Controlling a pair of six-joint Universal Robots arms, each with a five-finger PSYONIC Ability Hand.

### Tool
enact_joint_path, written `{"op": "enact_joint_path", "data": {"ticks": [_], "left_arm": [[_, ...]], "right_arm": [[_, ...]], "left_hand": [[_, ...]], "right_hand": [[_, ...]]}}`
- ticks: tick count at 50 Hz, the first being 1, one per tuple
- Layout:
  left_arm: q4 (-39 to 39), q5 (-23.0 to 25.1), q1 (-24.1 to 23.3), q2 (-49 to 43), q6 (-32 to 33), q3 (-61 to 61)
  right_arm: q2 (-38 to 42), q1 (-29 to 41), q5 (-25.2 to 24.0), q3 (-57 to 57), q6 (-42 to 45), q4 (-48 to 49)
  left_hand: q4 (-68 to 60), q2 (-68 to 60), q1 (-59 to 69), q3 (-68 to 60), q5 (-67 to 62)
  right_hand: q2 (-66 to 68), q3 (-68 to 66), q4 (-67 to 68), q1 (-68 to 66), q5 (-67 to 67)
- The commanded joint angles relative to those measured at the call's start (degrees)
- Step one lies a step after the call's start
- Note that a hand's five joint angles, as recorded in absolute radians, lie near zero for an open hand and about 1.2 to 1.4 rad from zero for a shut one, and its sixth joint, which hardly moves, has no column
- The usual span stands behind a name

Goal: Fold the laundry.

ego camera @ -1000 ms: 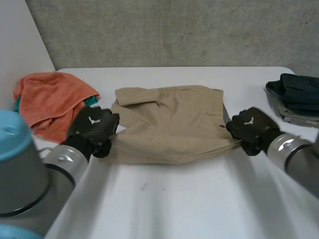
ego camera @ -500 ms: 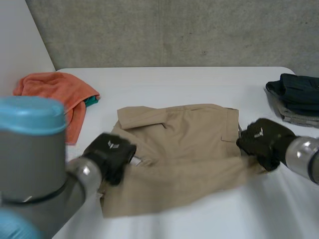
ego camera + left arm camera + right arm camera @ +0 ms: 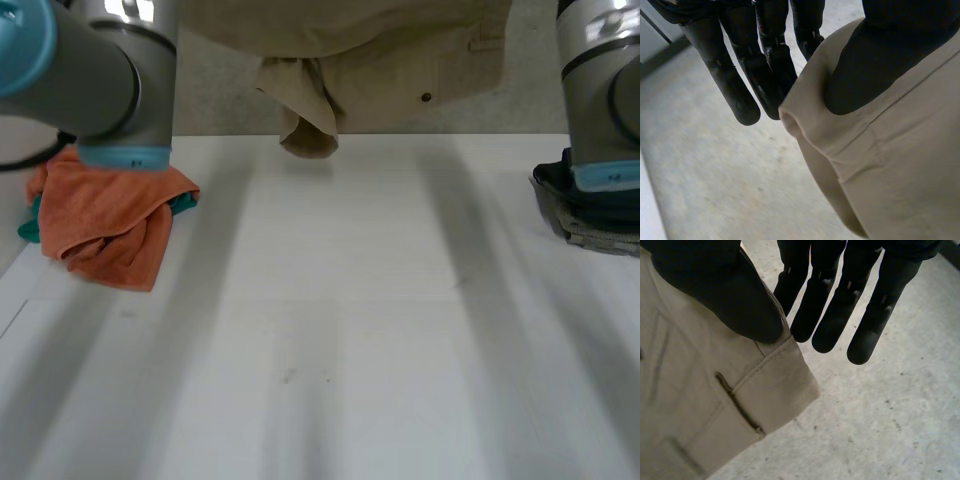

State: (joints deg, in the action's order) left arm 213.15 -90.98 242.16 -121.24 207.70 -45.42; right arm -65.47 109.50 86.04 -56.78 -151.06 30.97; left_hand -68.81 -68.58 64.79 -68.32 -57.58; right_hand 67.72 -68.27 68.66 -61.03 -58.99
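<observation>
The khaki shorts [image 3: 400,55] hang in the air above the far side of the table, one part drooping lower in a loose fold [image 3: 305,125]. My left arm [image 3: 110,70] and right arm [image 3: 600,90] are raised at either side of them. In the left wrist view my left hand [image 3: 875,65] pinches a seamed edge of the shorts [image 3: 890,165] between its thumb and straight fingers [image 3: 735,90]. In the right wrist view my right hand [image 3: 715,295] pinches a hemmed corner of the shorts [image 3: 705,405] under its thumb, with its fingers [image 3: 830,320] straight behind the cloth.
An orange towel [image 3: 110,205] lies crumpled at the table's left edge with a bit of teal cloth [image 3: 182,203] under it. A pile of dark folded clothes [image 3: 590,205] sits at the right edge. The white table [image 3: 330,330] stands against a grey concrete wall.
Both arms have risen steeply and lifted the khaki shorts off the table. The shorts lay partly on the table one second ago and now hang high above the table's far side.
</observation>
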Motion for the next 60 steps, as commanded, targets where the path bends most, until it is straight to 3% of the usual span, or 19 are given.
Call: {"op": "enact_joint_path", "data": {"ticks": [1,13,20,24,25,27,29,30,33,35,45,48,55,60], "left_arm": [[-4.32,0.27,0.33,-0.31,-1.16,-10.55],[-7.04,1.95,-1.07,-9.01,-1.59,-25.24],[-16.35,1.77,-2.83,-4.89,-2.65,-32.45],[-29.5,1.68,-3.18,3.71,-2.65,-37.54],[-29.55,1.68,-3.18,3.73,-2.65,-37.55],[-42.41,1.51,-4.32,9.86,-2.56,-40.79],[-47.8,1.51,-5.11,12.25,-2.47,-42.03],[-54.79,1.59,-6.33,14.7,-2.3,-43.69],[-66.32,1.5,-9.23,17.78,-2.21,-47.12],[-68.65,1.59,-10.91,18.41,-2.12,-47.75],[-52.78,-2.09,-12.24,16.92,-1.68,-44.24],[-48.64,-2.27,-10.84,16.31,-1.25,-42.39],[-38.97,-0.52,-4.33,11.65,-1.07,-40.28],[-30.89,7.19,-0.47,5.16,-0.98,-38.44]], "right_arm": [[5.08,0.28,-0.69,-1.31,0.41,-5.3],[16.94,0.63,-1.92,-11.67,6.02,-12.68],[11.61,0.89,-1.66,-19.75,13.32,-19.96],[3.96,0.72,-2.01,-26.09,16.75,-28.84],[2.64,0.46,-2.1,-27.06,17.72,-30.69],[-1.67,-0.24,-2.45,-30.22,21.58,-37.54],[-6.5,-1.82,-2.71,-33.65,26.32,-44.48],[-8.17,-2.53,-2.89,-35.14,27.82,-46.77],[-13.89,-5.69,-4.38,-41.38,34.67,-53.8],[-15.65,-6.75,-6.13,-44.62,38.09,-55.74],[-15.48,-7.63,-10.71,-48.95,36.63,-51.81],[-15.48,-7.28,-11.06,-49.04,33.82,-48.64],[-15.39,-7.1,-11.24,-49.74,29.86,-43.81],[-14.43,-6.93,-11.33,-50.01,28.19,-40.55]], "left_hand": [[-11.19,-11.42,15.21,-11.68,-12.42],[-11.19,-11.42,15.21,-11.68,-12.42],[-11.19,-11.42,15.21,-11.68,-12.42],[-11.19,-11.42,15.21,-11.68,-12.42],[-11.19,-11.42,15.21,-11.68,-12.42],[-11.19,-11.42,15.21,-11.68,-12.42],[-11.19,-11.42,15.21,-11.68,-12.42],[-11.19,-11.42,15.21,-11.68,-12.42],[-11.19,-11.42,15.21,-11.68,-12.42],[-11.19,-11.42,15.21,-11.68,-12.42],[-8.38,-8.62,12.4,-8.87,-9.61],[41.28,41.05,-37.27,40.79,40.06],[41.27,41.04,-37.26,40.79,40.05],[26.33,26.1,-22.32,25.85,25.11]], "right_hand": [[12.28,-11.73,11.34,-18.97,-11.01],[12.28,-11.73,11.34,-18.97,-11.01],[12.28,-11.73,11.34,-18.97,-11.01],[12.28,-11.73,11.34,-18.97,-11.01],[12.28,-11.73,11.34,-18.97,-11.01],[12.28,-11.73,11.34,-18.97,-11.01],[12.28,-11.73,11.34,-18.97,-11.01],[12.28,-11.73,11.34,-18.97,-11.01],[12.28,-11.73,11.34,-18.97,-11.01],[12.28,-11.73,11.34,-18.97,-11.01],[12.28,-11.73,11.34,-18.97,-11.01],[12.28,-11.73,11.34,-18.97,-11.01],[12.28,-11.73,11.34,-18.97,-11.01],[12.28,-11.73,11.34,-18.97,-11.01]]}}
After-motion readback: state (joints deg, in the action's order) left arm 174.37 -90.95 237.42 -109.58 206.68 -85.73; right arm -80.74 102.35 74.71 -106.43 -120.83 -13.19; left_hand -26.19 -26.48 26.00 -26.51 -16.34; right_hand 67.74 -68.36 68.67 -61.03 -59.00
